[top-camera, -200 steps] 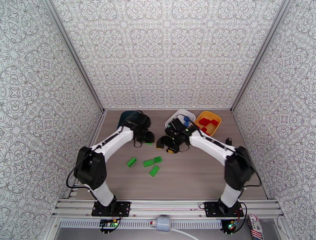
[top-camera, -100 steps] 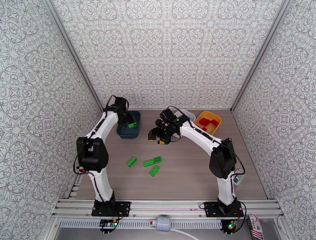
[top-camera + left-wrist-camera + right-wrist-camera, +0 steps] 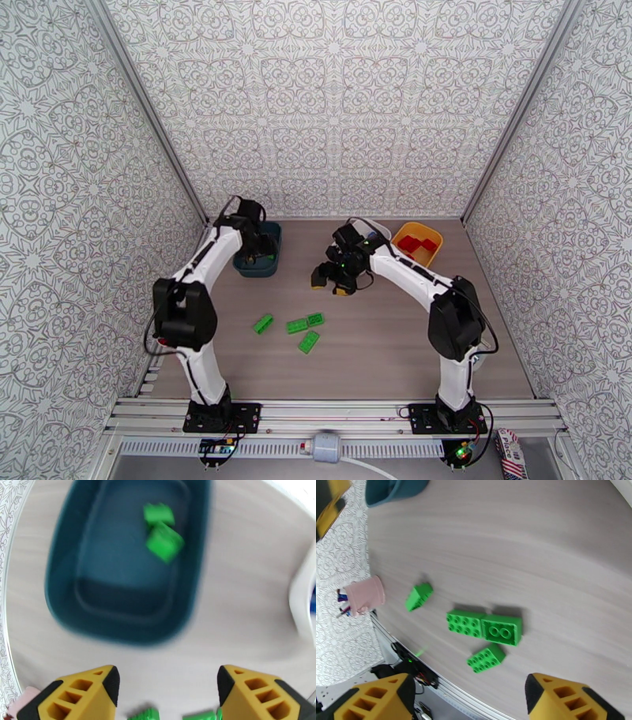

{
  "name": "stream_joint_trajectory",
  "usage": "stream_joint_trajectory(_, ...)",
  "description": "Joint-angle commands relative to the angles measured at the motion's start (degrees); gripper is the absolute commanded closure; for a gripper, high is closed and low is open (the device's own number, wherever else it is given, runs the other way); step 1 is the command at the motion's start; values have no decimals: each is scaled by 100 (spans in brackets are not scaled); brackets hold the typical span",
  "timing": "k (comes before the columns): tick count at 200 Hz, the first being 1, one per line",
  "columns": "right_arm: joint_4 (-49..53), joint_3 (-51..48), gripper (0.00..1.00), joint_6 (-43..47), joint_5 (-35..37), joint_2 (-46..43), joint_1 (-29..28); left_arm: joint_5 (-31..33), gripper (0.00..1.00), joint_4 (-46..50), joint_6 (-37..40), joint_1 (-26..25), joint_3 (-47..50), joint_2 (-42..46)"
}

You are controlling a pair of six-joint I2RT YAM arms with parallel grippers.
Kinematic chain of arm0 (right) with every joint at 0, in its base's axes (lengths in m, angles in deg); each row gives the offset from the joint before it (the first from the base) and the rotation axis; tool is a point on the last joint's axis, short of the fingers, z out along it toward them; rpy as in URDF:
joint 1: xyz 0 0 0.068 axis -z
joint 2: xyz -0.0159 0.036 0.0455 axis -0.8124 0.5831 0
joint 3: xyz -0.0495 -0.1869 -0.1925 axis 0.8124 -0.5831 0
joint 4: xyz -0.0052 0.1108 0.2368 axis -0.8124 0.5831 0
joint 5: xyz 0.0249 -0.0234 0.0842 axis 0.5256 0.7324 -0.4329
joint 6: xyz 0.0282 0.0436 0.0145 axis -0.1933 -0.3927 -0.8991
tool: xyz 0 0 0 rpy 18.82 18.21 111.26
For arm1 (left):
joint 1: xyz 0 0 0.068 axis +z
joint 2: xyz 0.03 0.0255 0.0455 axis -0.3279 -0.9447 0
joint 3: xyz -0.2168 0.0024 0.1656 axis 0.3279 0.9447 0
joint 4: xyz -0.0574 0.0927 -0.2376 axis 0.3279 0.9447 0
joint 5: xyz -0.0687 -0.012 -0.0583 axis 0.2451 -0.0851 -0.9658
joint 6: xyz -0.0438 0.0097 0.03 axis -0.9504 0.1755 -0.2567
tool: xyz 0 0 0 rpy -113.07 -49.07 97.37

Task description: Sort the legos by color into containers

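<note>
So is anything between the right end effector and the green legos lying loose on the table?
Nothing visible does. The right end effector hangs open above the table, and the four green legos lie uncovered in its wrist view.

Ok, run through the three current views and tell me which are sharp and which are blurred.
Top view: sharp, evenly lit, no glare on the table. Left wrist view: motion blur smears the teal tub and the two green bricks in it; the yellow fingers are crisp. Right wrist view: the loose green bricks are crisp, with soft shadows beside them.
</note>
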Motion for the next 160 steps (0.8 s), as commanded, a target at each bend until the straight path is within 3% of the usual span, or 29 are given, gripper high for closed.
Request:
stream_joint_trajectory(1, 120, -331, 21, 238, 283, -419, -17, 168, 25, -38, 16, -376, 870, 767)
stream_joint_trajectory(62, -256, -1691, 20, 63, 403, -1343, -129, 200, 21, -373, -856, -911, 3194, 1692)
stream_joint_trajectory(117, -639, -2568, 20, -433, 470, -2133, -352, 467, 20, -494, -1127, -1027, 3763, 1435)
stream_joint_trajectory(160, -600, -2814, 20, -551, 605, -2548, -362, 553, 22, -594, -987, -979, 3677, 794)
